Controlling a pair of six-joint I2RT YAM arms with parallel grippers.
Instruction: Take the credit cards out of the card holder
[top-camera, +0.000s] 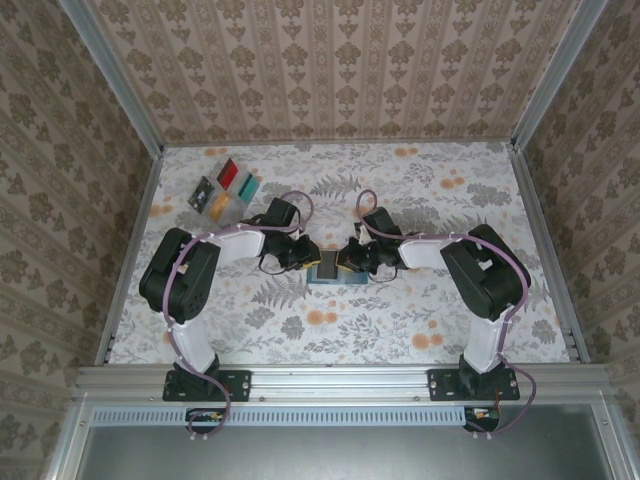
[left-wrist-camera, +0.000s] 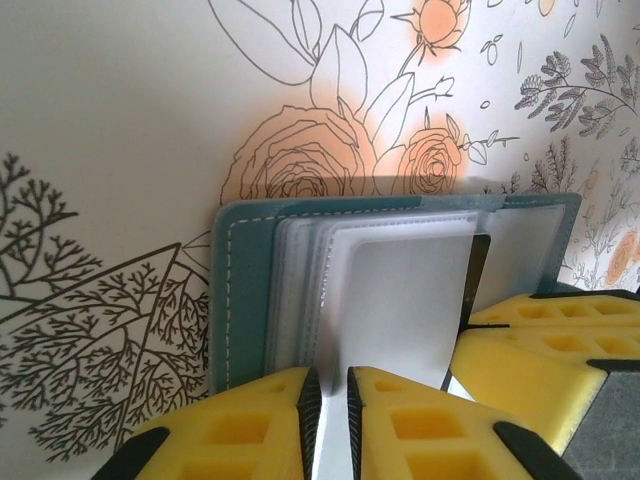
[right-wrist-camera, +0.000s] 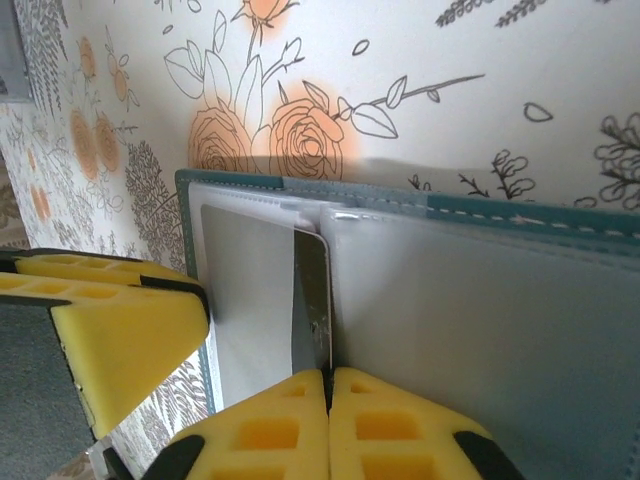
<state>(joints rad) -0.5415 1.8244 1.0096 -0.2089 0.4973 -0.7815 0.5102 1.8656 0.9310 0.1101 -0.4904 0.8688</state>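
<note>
Saw a floral-print table (top-camera: 420, 310) walled in by patterned panels (top-camera: 330, 70). Found the card holder (top-camera: 330, 279) lying open at mid-table, teal cover down, clear leaves facing up, squarely between the two grippers. Noted a clear holder with cards (top-camera: 225, 190) in its compartments well apart from it at the far left of the table: red, teal, black, yellow-orange, pale. Caught the left gripper (left-wrist-camera: 330, 400) narrowly open around a clear plastic sleeve (left-wrist-camera: 400, 300) of the holder, with that leaf running down between the yellow pads. Found the right gripper (right-wrist-camera: 328, 400) fully closed, pads pressed together right at the bottom edge of a dark card (right-wrist-camera: 312, 300) sticking out among the leaves. Could not tell whether that edge was truly nipped between them.
</note>
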